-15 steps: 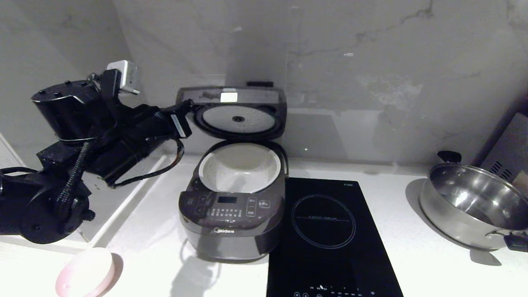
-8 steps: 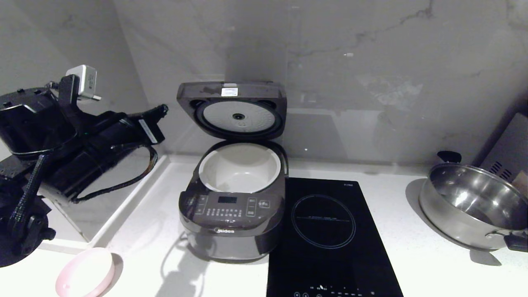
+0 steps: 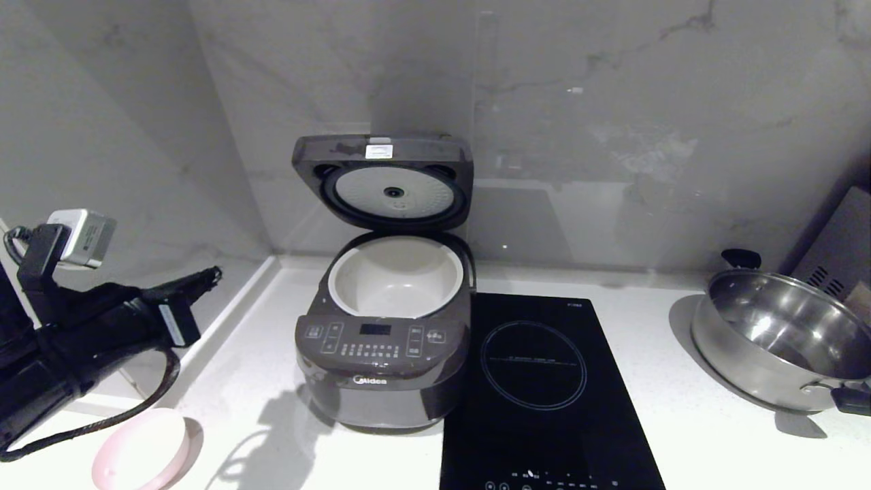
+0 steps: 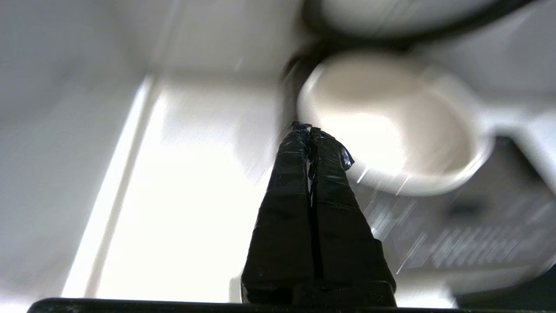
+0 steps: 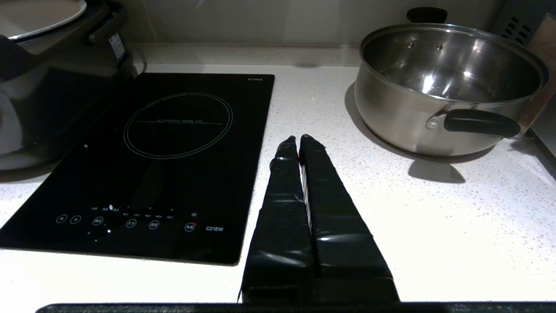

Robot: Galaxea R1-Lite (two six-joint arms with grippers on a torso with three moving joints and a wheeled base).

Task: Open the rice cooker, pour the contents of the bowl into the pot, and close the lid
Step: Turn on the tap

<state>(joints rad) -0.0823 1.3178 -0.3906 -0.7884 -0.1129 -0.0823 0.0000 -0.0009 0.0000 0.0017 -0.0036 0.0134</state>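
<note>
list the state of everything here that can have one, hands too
lid: swung up, fully open
pot: seated in the rice cooker, looks empty
bowl: upright on the counter, left of the cooker, untouched
steel pan: uncovered, empty, off the hob
hob: bare, nothing on it
left hand: shut, empty, low at the left
right hand: shut, empty, above the counter
</note>
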